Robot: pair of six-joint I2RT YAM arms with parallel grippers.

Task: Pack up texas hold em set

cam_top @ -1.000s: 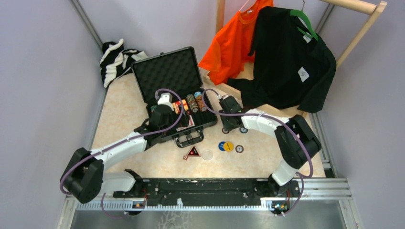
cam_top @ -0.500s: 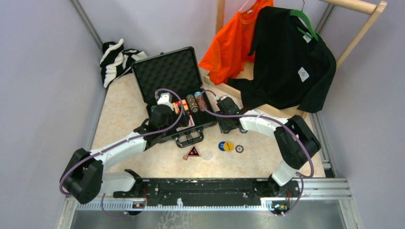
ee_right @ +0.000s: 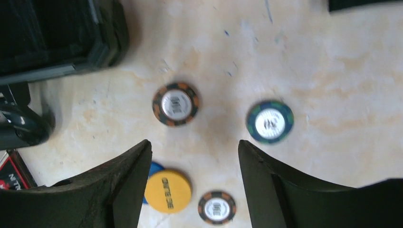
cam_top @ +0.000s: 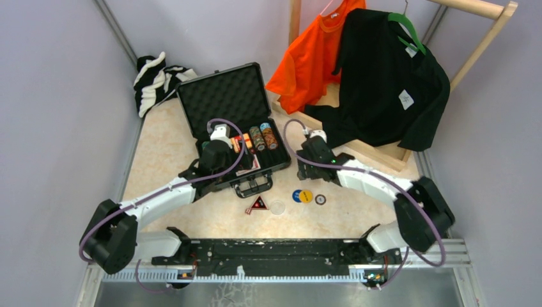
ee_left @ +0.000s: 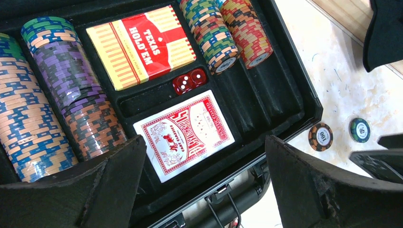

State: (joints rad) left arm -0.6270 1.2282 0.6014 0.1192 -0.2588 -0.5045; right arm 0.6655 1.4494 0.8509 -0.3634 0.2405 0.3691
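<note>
one red card deck (ee_left: 141,46) reads "texas hold'em" in the briefcase (ee_left: 285,95).

You have a black-and-white striped cloth (cam_top: 153,80) bunched at the far left corner of the desk (cam_top: 166,147). Far right, an orange shirt (cam_top: 313,57) and a black shirt (cam_top: 383,83) on a green hanger (cam_top: 409,29) hang side by side from a wooden rack (cam_top: 479,7).
</note>
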